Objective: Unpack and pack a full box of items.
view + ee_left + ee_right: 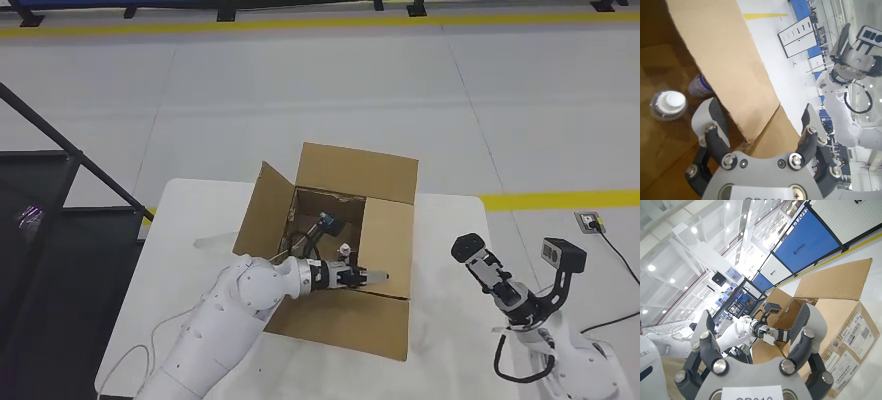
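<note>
**Left gripper at the box flap.** My left gripper (761, 105) is spread wide and holds nothing. The torn edge of a tan cardboard flap (728, 62) runs between my fingers (715, 113), one finger on the inner side and the other on the outer side.

In the top view this contact lies at the centre of the frame, on the right-hand side of the open brown cardboard box (345, 320). On the box floor, near my inner finger, a clear plastic bottle with a white cap (668, 105) stands upright. Just beside it is a white cylindrical container with a purple label (696, 87), partly hidden behind the flap.

My right gripper (756, 315), also spread and empty, hangs at the lower right of the top view over the white table (200, 230), well apart from the box.

**Hazards, as I judge them:**
- Closing now would pinch cardboard, not an item.
- Lifting or pulling with the flap pinched could drag or tilt the whole box.
- Going deeper risks my inner finger toppling the bottle.
- The flap screens the purple-labelled container, so a reach for it would be half blind.
</note>
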